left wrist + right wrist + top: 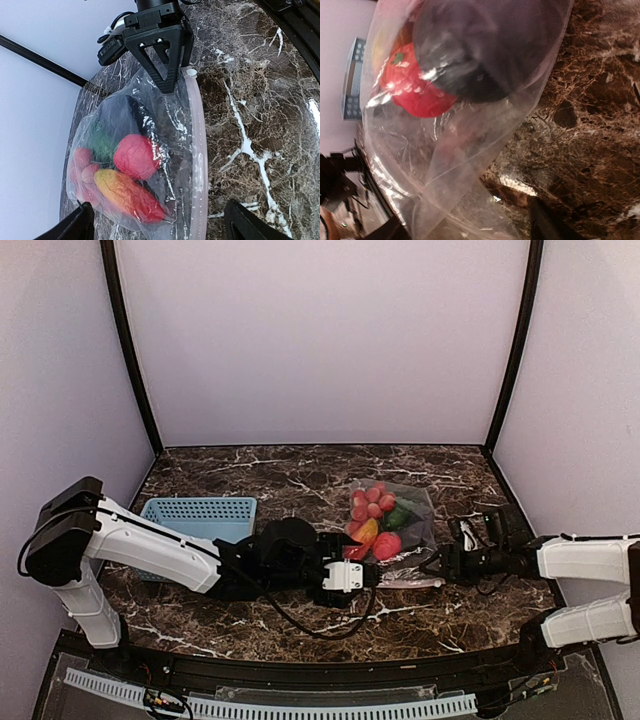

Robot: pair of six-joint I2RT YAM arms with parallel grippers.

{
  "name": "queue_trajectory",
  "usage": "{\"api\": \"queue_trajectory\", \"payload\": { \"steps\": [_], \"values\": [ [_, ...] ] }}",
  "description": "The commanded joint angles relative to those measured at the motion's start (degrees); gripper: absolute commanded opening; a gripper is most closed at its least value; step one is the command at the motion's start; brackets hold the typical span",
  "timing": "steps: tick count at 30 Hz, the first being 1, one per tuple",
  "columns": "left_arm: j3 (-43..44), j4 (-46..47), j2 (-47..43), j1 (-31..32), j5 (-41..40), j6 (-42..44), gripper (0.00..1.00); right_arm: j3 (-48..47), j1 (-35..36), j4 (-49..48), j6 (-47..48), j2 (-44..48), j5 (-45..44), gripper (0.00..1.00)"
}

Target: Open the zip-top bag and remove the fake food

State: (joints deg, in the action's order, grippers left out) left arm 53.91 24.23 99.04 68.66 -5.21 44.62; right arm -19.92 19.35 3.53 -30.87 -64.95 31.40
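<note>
On the marble table [300, 620], zip-top bag [400, 530] of fake food [372, 520], left jaws spread wide, right jaws closing on its zip edge.

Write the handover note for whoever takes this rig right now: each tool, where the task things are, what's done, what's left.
Left tool: open, at the near-left end of the zip-top bag, nothing gripped.
Right tool: at the bag's zip strip; its grip is unclear.
Bag lies flat on the marble table, right of the blue basket.
Fake food is all inside the bag.
Done: both arms in position.
Left: open the zip, take the food out.
</note>
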Motion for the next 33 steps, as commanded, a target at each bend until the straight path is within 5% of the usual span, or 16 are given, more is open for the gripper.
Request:
{"api": "queue_trajectory", "payload": {
  "steps": [1,11,14,18,24,33],
  "values": [
    [-1.6,4.3,1.6,0.5,0.0,2.3,0.9,0.3,-0.2,-10.0,-2.2,-3.1,4.8,0.6],
    [-2.3,12.2,6.4,1.1,-0.7,8.8,0.84,-1.0,-0.4,-11.1,-7.1,-0.4,9.9,0.09],
    [-0.8,11.6,7.9,1.1,-0.8,10.7,0.8,-1.7,-0.4,-10.3,-8.5,1.6,10.5,0.07],
    [1.8,10.4,9.7,1.3,0.2,11.5,0.62,-1.9,-0.4,-10.0,-10.5,3.9,10.7,0.01],
    [4.3,13.9,13.4,1.9,-0.4,11.6,0.53,-1.9,-0.3,-10.2,-12.4,5.6,11.3,0.0],
    [6.4,18.7,17.3,1.9,-4.0,13.1,0.68,-1.9,-0.4,-11.9,-16.9,7.9,12.6,0.0]
  ]
}}
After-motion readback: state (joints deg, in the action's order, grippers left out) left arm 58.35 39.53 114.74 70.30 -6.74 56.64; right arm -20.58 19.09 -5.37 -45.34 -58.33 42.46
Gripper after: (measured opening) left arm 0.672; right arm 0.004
